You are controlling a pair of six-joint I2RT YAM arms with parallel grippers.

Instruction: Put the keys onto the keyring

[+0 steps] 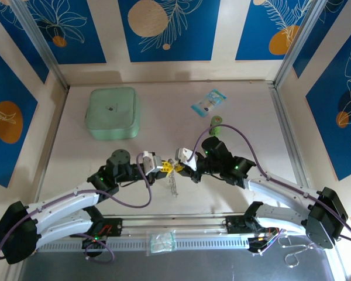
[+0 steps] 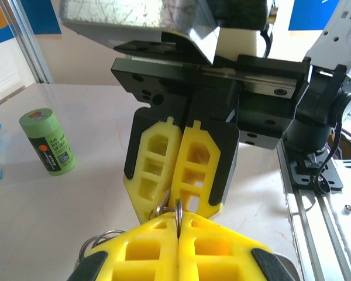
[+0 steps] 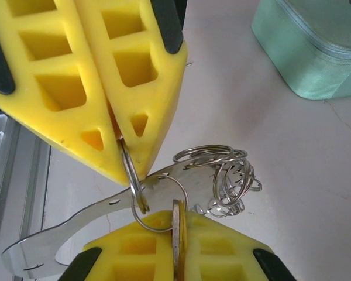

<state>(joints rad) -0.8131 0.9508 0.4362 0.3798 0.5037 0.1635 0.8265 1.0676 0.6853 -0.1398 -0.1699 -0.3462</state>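
My two grippers meet tip to tip above the table's middle, left gripper (image 1: 165, 167) and right gripper (image 1: 179, 167). In the left wrist view the left gripper (image 2: 178, 219) is shut on a thin split ring (image 2: 179, 212) standing edge-on. The keyring (image 3: 76, 234), a silvery loop with a bunch of small rings (image 3: 228, 175), hangs beneath them (image 1: 174, 187). My right gripper (image 3: 178, 216) is shut on a flat silvery piece with a yellow edge (image 3: 176, 225), apparently the yellow key. A small ring (image 3: 141, 223) links it to the left gripper's ring (image 3: 128, 170). The green key is hidden.
A mint case (image 1: 112, 113) sits at the back left, a blue-white packet (image 1: 209, 102) and an upright green cylinder (image 1: 216, 126) at the back right. A clear plastic bag (image 1: 162, 242) and a bent wire loop (image 1: 295, 254) lie on the near ledge by the arm bases.
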